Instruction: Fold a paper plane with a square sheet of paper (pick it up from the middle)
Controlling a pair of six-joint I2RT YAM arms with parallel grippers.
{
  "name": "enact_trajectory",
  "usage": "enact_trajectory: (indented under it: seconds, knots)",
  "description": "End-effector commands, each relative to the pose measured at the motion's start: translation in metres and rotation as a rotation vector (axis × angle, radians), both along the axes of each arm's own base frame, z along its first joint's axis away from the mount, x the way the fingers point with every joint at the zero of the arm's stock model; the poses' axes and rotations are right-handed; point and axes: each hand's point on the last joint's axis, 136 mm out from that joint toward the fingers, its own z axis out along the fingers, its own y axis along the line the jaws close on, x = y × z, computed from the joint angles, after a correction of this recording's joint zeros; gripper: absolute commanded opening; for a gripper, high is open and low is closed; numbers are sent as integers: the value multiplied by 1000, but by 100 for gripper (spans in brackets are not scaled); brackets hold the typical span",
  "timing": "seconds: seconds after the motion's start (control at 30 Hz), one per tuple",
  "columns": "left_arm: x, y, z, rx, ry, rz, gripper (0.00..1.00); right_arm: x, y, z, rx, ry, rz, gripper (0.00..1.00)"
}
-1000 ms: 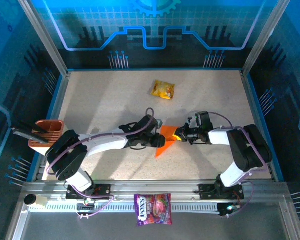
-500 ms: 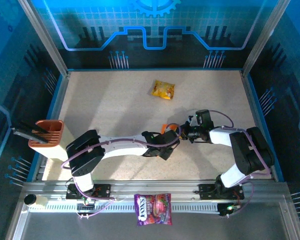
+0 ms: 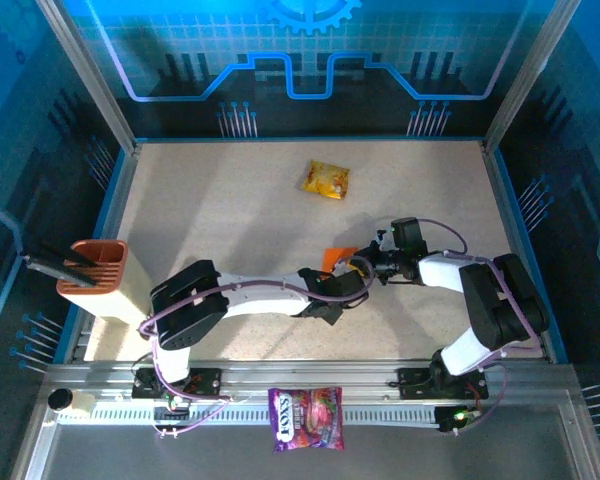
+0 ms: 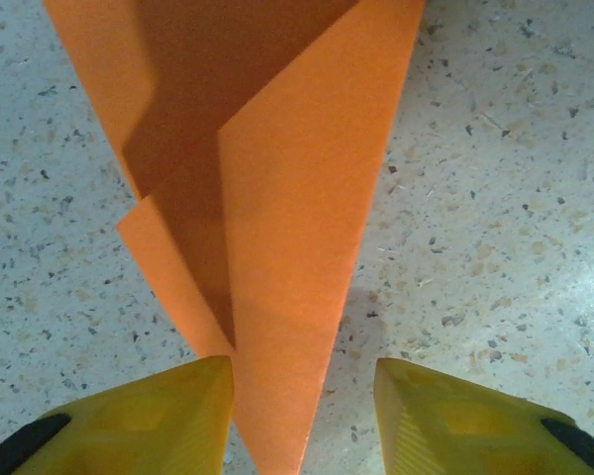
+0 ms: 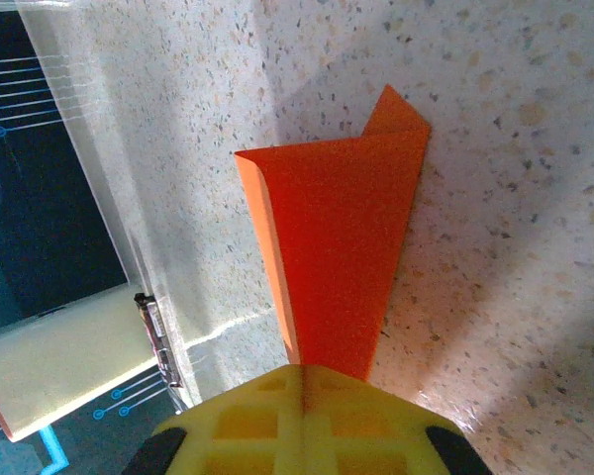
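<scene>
Swinging rightward, the open left pincer (image 4: 302, 416) is being placed astride the paper plane (image 4: 277, 198), which is being pinched by the closed right pincer (image 5: 302, 388), likely for creasing.

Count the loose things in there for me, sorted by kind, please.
orange paper plane: 1
snack bags: 2, one yellow, one purple
terracotta holder: 1
Total: 4
</scene>
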Motion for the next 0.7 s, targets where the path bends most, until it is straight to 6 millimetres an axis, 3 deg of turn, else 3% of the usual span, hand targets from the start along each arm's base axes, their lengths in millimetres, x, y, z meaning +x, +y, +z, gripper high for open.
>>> enact_trajectory:
  seconds: [0.0,0.67]
  knots:
    - [2,3,0,65,-25,-14,41,5,-1,8,13,0,-6,0]
    - [1,7,-3,101,-44,-16,25,5,-1,8,9,12,-6,0]
